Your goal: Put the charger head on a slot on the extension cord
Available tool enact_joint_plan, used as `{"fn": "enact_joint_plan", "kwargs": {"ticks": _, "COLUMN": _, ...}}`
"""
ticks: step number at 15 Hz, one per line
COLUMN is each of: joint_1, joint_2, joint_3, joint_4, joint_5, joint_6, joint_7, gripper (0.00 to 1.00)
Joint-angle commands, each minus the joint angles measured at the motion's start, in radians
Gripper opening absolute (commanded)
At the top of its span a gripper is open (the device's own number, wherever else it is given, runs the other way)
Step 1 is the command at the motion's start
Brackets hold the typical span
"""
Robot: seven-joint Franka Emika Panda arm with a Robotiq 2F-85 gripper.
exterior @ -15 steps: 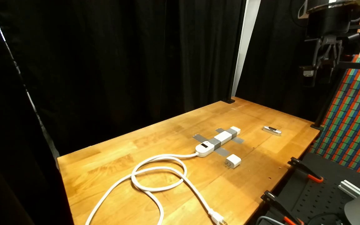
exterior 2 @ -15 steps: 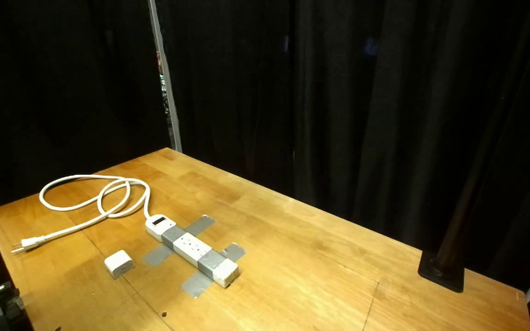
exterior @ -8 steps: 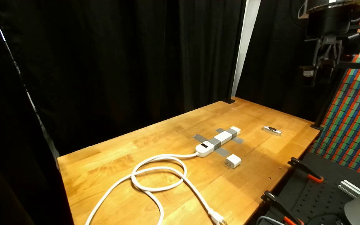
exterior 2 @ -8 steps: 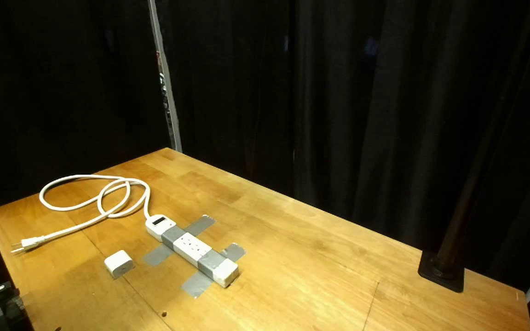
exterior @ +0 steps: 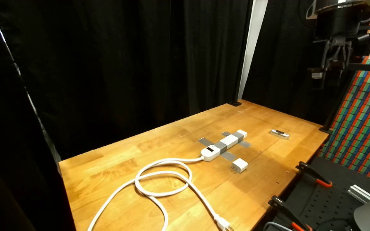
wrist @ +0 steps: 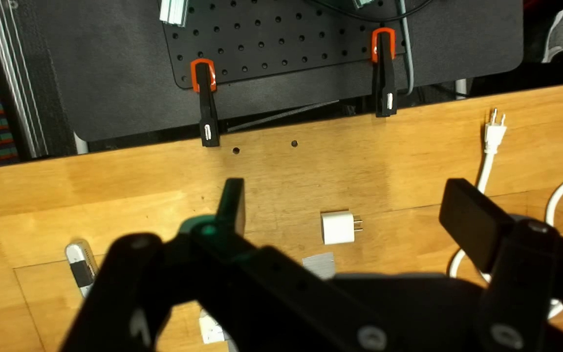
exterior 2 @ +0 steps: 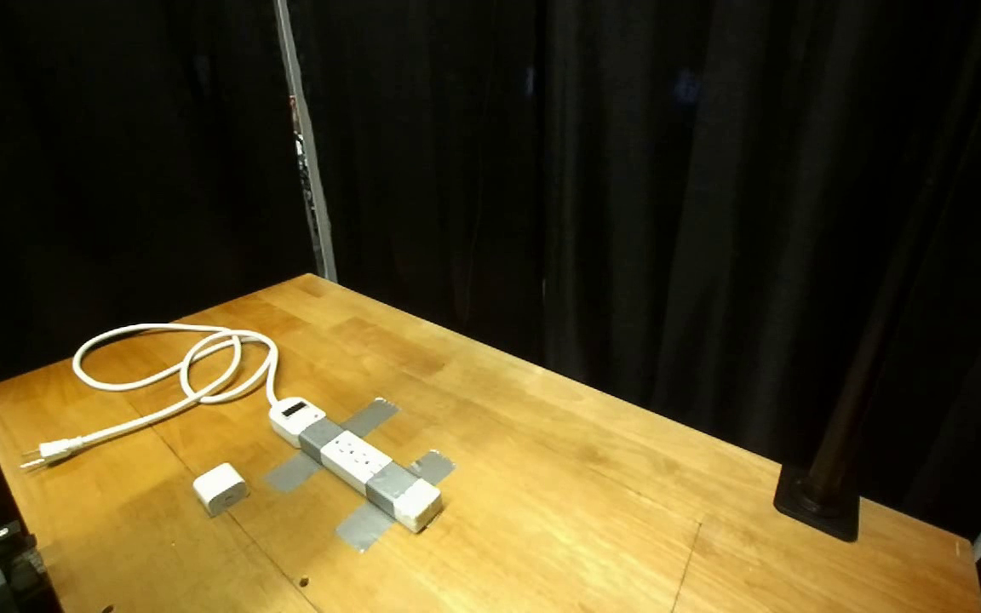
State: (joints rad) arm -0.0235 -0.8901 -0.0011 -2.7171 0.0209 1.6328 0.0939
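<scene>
The charger head (exterior: 240, 165) is a small white block lying on the wooden table, and it shows in both exterior views (exterior 2: 220, 487). In the wrist view the charger head (wrist: 338, 228) lies with its two prongs pointing right. The extension cord (exterior: 229, 140) is a white strip held down by grey tape, also in an exterior view (exterior 2: 354, 455), where its sockets face up. In the wrist view the gripper's linkage hides most of the strip (wrist: 211, 328). My gripper (wrist: 345, 200) is open and empty, with the charger head seen between its fingers. It hangs high above the table's edge (exterior: 328, 80).
The strip's white cable (exterior: 172, 160) lies looped on the table, ending in a plug (exterior: 223, 223). A small pale object with a dark part (exterior: 279, 133) lies near the far end. Two black-and-orange clamps (wrist: 208, 110) (wrist: 384, 78) grip the table edge. A black post base (exterior 2: 816, 507) stands at a corner.
</scene>
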Motion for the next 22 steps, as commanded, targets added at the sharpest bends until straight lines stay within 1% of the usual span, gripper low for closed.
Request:
{"fn": "enact_joint_plan", "kwargs": {"ticks": 1, "joint_1": 0.038, "joint_2": 0.089, "joint_3": -0.002, "joint_4": 0.029, "joint_5": -0.009, "joint_6": -0.036, "joint_7": -0.098, "gripper": 1.00}}
{"fn": "enact_joint_plan", "kwargs": {"ticks": 7, "joint_1": 0.152, "joint_2": 0.269, "joint_3": 0.007, "joint_4": 0.001, "joint_5": 0.021, "joint_6": 0.062, "joint_7": -0.286, "gripper": 1.00}}
{"fn": "enact_joint_plan", "kwargs": {"ticks": 9, "joint_1": 0.188, "joint_2": 0.355, "joint_3": 0.012, "joint_4": 0.000, "joint_5": 0.013, "joint_6": 0.113, "joint_7": -0.354, "gripper": 1.00}}
{"fn": "enact_joint_plan", "kwargs": {"ticks": 11, "joint_1": 0.211, "joint_2": 0.438, "joint_3": 0.017, "joint_4": -0.004, "joint_5": -0.012, "joint_6": 0.171, "joint_7": -0.428, "gripper": 1.00}}
{"fn": "enact_joint_plan", "kwargs": {"ticks": 15, "joint_1": 0.241, "joint_2": 0.624, "joint_3": 0.023, "joint_4": 0.032, "joint_5": -0.026, "joint_6": 0.301, "joint_7": -0.599, "gripper": 1.00}}
{"fn": "enact_joint_plan", "kwargs": {"ticks": 17, "joint_1": 0.252, "joint_2": 0.728, "joint_3": 0.032, "joint_4": 0.071, "joint_5": -0.016, "joint_6": 0.352, "joint_7": -0.687, "gripper": 1.00}}
{"fn": "enact_joint_plan", "kwargs": {"ticks": 19, "joint_1": 0.254, "joint_2": 0.814, "joint_3": 0.050, "joint_4": 0.116, "joint_5": -0.016, "joint_6": 0.371, "joint_7": -0.772, "gripper": 1.00}}
{"fn": "enact_joint_plan", "kwargs": {"ticks": 22, "joint_1": 0.235, "joint_2": 0.914, "joint_3": 0.081, "joint_4": 0.187, "joint_5": -0.026, "joint_6": 0.382, "joint_7": -0.913, "gripper": 1.00}}
